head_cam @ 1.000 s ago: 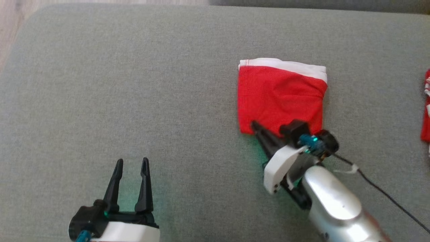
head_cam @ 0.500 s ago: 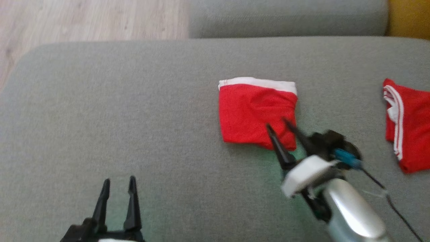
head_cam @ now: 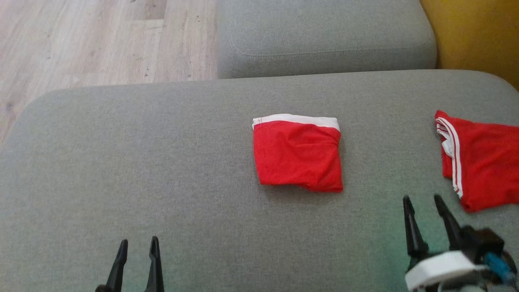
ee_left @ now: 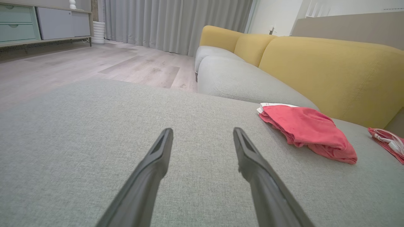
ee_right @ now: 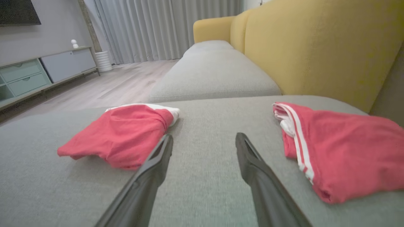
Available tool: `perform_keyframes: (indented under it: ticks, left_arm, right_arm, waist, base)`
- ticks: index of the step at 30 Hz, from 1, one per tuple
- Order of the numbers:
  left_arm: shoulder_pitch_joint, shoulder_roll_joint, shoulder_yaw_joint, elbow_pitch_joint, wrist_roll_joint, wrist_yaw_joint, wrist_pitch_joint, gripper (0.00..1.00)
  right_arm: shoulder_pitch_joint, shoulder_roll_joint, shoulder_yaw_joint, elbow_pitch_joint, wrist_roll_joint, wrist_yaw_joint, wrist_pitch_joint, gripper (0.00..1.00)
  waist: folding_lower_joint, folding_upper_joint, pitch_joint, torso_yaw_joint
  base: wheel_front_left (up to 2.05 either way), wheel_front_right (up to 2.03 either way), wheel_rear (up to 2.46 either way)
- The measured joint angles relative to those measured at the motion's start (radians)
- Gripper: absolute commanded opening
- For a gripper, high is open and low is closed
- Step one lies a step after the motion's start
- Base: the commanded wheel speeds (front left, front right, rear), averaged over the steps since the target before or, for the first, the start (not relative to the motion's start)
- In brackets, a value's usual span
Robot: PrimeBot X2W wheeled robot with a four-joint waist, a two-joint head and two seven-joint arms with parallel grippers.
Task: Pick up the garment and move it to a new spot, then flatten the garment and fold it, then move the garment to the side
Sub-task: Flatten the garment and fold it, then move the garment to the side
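Folded garment (head_cam: 298, 156) lay right of centre on the cushion (head_cam: 121, 162), bare fabric stretching to its left edge. The left gripper (head_cam: 138, 241) and right gripper (head_cam: 422, 198) stood spread, empty, at the near edge; another red cloth (head_cam: 482, 158) was cut off rightward.

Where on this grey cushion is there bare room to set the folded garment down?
Widest: the cushion's left half, from its left edge to the folded red garment, beyond the left gripper. A narrower strip lies between that garment and the striped red garment. The right end is crowded: striped garment and right gripper close together.
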Motion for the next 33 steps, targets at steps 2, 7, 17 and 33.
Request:
perform_keyframes:
  ticks: [2, 7, 17, 33]
  left_arm:
    - [0.005, 0.0, 0.0, -0.001, 0.0, -0.002, 0.0, 1.0]
    - [0.014, 0.0, 0.001, -0.007, 0.0, -0.003, 0.0, 1.0]
    - [0.014, 0.0, 0.002, -0.008, 0.0, -0.01, 0.0, 1.0]
    - [-0.11, -0.001, -0.146, 0.003, -0.047, -0.01, 0.0, 1.0]
  right_arm:
    - [0.031, 0.012, -0.012, 0.004, -0.002, 0.0, -0.001, 1.0]
    - [0.06, 0.026, -0.027, 0.037, -0.019, 0.0, -0.015, 1.0]
    - [0.057, 0.029, -0.03, 0.053, -0.014, 0.0, -0.018, 1.0]
    - [-0.54, 0.048, -0.159, 0.414, 0.351, 0.0, 0.579, 1.0]
  waist:
    - [0.0, 0.0, -0.005, 0.001]
    - [0.0, 0.0, -0.011, -0.001]
    - [0.0001, 0.0, -0.009, 0.008]
    - [0.0005, 0.0, 0.108, 0.156]
  base:
    - [0.0, 0.0, 0.0]
    - [0.0, 0.0, 0.0]
    - [0.0, 0.0, 0.0]
    - [0.0, 0.0, 0.0]
